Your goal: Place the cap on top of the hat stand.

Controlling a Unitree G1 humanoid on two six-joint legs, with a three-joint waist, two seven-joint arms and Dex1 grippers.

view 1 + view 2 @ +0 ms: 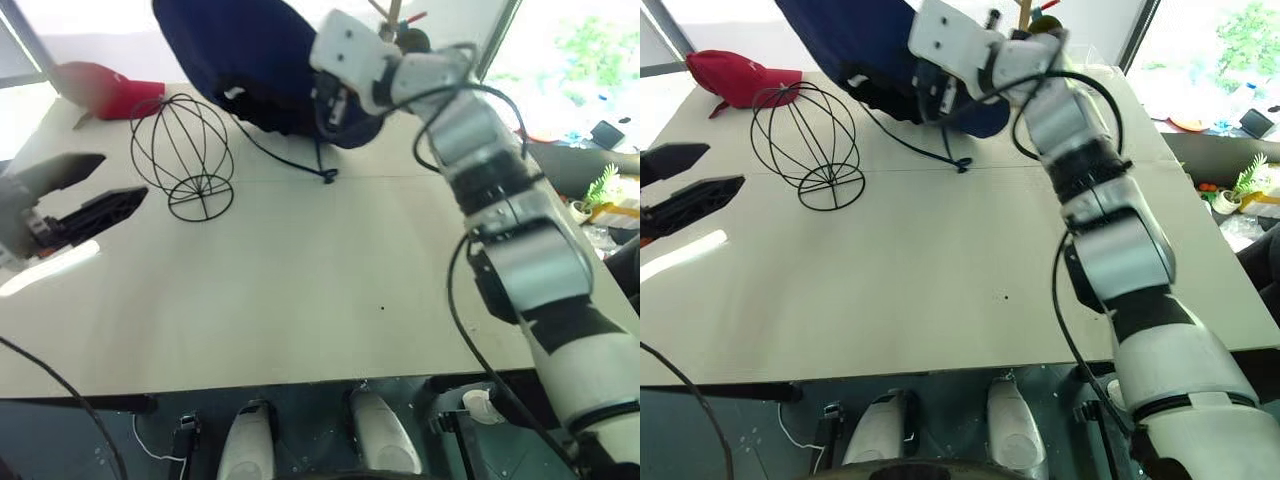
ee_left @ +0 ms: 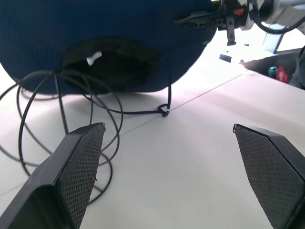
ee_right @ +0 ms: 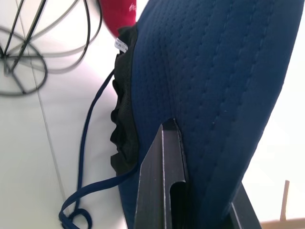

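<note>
Pale tabletop, bright windows behind. Nearest, at 9 o'clock, left gripper hovers over the table edge, fingers spread wide, holding nothing. Past it at 11 o'clock the hat stand, black wire globe on ring base, stands upright and bare. At 12 o'clock right gripper is clamped tight on the brim of the cap, which hangs lifted above the table, up and just to the stand's right, chin cord trailing to the surface. Red cap lies beyond at 10 o'clock. Judgement: carry the crown opening over the globe's top, centre it, lower squarely; keep the cord from snagging the hoops or tipping the light stand.
</note>
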